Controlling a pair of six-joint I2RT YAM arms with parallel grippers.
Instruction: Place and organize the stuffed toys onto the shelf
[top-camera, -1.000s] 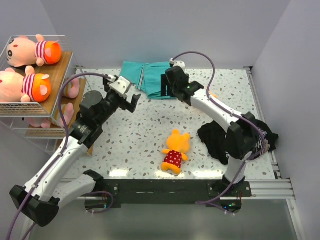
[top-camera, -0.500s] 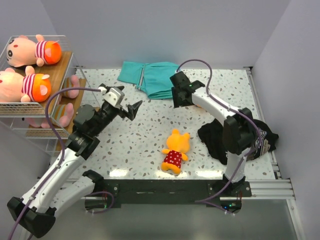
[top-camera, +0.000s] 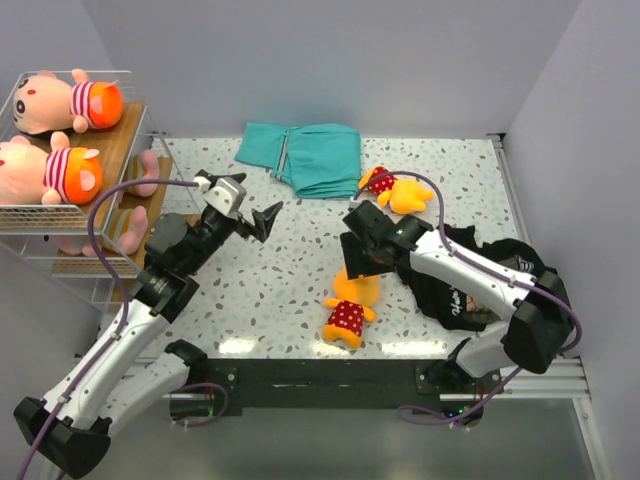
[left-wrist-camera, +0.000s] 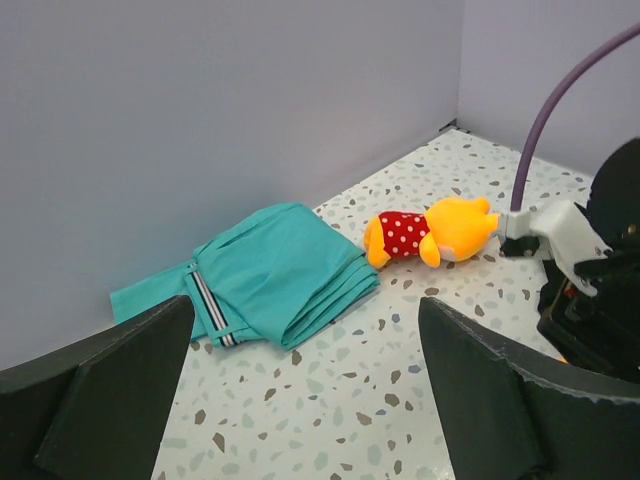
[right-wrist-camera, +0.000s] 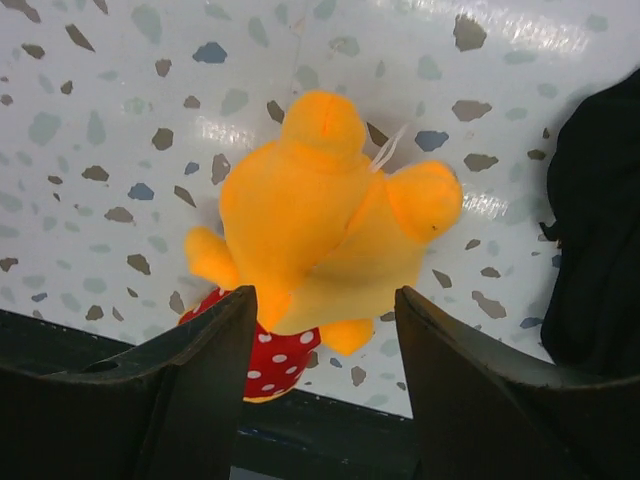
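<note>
A folded teal cloth (top-camera: 305, 158) lay at the far edge of the speckled terrazzo table (top-camera: 280, 290), close to the pale grey back wall (top-camera: 330, 60), with a white striped band running across its folds (clearest in the left wrist view). A crumpled black garment (top-camera: 445, 300) with white lettering sat heaped near the right wall, well apart from the cloth. A black rail (top-camera: 330, 382) ran along the table's near edge.

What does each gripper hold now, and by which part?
Nothing is held. Left gripper: open, empty. Right gripper: open over the head of the near orange toy.
</note>
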